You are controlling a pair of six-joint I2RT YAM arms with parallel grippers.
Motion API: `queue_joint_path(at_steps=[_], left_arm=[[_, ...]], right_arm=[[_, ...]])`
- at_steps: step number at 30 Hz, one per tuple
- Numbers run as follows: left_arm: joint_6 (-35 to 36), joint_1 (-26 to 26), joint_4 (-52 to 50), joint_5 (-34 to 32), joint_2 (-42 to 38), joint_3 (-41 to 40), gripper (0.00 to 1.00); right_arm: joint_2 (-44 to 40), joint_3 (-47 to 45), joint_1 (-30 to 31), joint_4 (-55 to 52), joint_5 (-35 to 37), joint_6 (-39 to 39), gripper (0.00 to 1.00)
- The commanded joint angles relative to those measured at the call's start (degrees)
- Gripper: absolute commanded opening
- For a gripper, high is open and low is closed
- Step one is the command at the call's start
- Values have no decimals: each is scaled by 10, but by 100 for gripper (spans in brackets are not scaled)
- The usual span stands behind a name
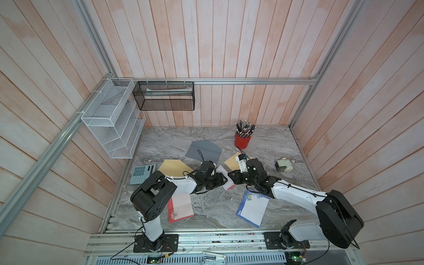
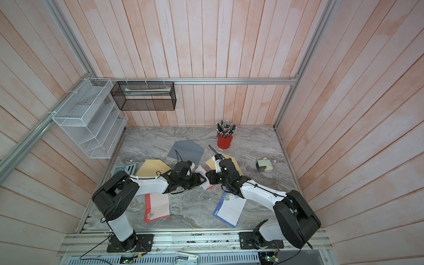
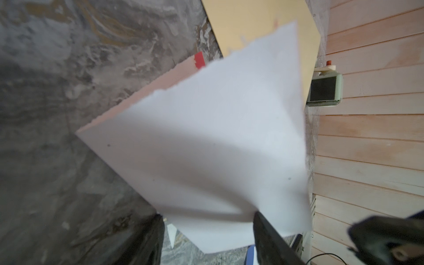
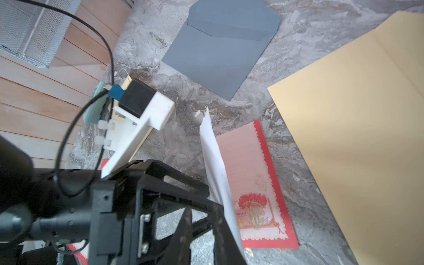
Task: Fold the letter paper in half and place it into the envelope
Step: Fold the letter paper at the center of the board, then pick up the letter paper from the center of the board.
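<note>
On our grey marbled bench [image 1: 213, 213] we see a grey envelope [image 1: 204, 152], a tan envelope [image 1: 173, 168] beside a calculator [image 1: 141, 175], a second tan envelope [image 1: 232, 161], a red pencil cup [image 1: 242, 142], a green sharpener [image 1: 283, 165], a red-bordered sheet [image 1: 181, 206], a blue-bordered sheet [image 1: 253, 210], and a partly lifted red letter [image 4: 263, 160] midway.

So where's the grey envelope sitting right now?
In both top views the open grey paper envelope lies flat on the marble table, centre-left and toward the back wall, with the red pencil cup just to its right.
</note>
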Motion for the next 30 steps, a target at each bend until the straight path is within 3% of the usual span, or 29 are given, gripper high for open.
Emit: queue_joint_path(at_steps=[1,14,30], left_arm=[[8,-2,-30,3,7,-4,64],[13,13,-31,-22,-86,-59,64],[5,22,13,-18,-17,-39,61]], right_arm=[[33,-2,-6,12,4,-8,18],[142,-16,-27,53,14,1,17],[158,-61,-27,100,-9,37,16]])
